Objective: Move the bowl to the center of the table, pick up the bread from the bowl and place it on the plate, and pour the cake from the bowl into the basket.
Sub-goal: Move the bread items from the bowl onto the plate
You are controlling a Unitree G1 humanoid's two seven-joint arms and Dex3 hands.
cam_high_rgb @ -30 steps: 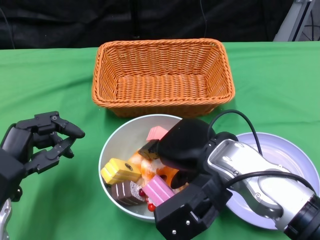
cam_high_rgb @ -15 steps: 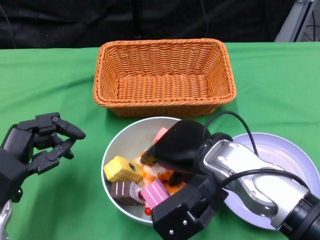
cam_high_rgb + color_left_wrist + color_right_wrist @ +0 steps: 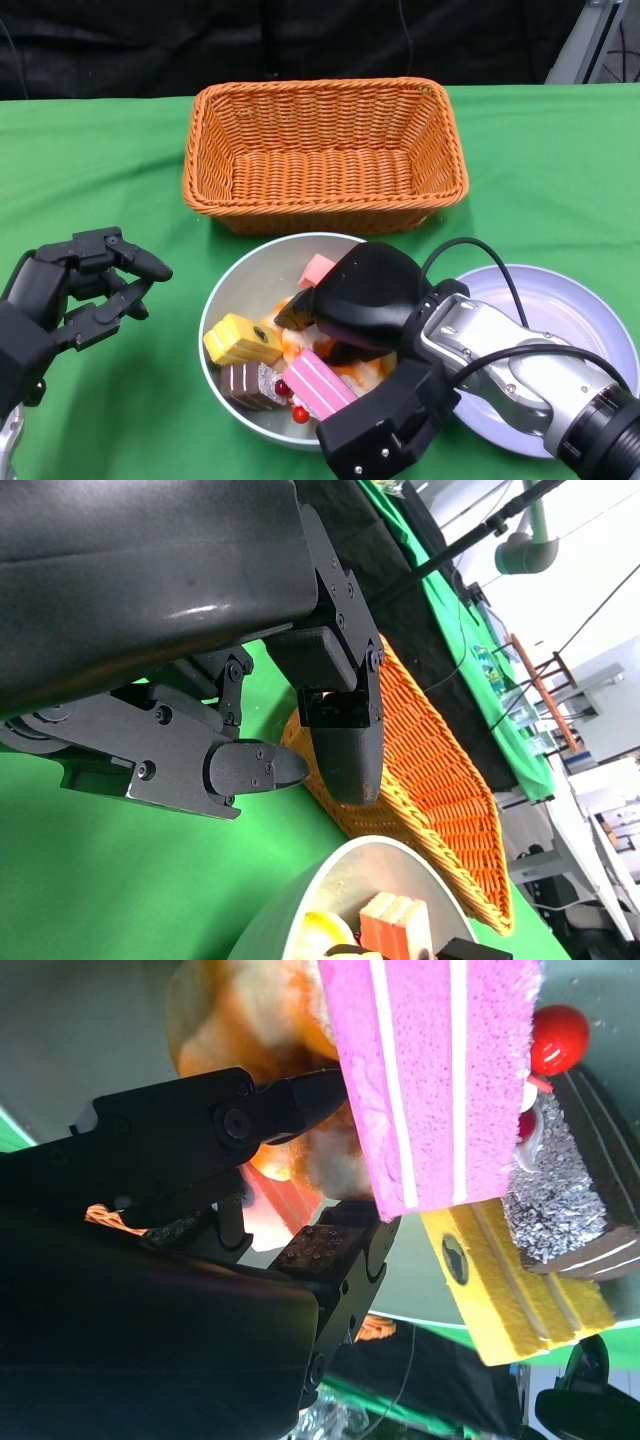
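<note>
While the right hand (image 3: 350, 300) is reaching into the bowl (image 3: 240, 275), fingers closing around the orange bread (image 3: 290, 1160), the left hand (image 3: 75, 285) is hovering empty, fingers apart, beside it.

The black right hand (image 3: 365, 300) covers the middle of the round white bowl (image 3: 240, 275), so the orange, cream-topped bread (image 3: 370, 370) beneath it shows only at the hand's edges — whether the fingers grip it cannot be told. In the right wrist view the pink layered cake slice (image 3: 420, 1070) is cut off by the picture's edge, and the bread beside the fingertips is blurred.
</note>
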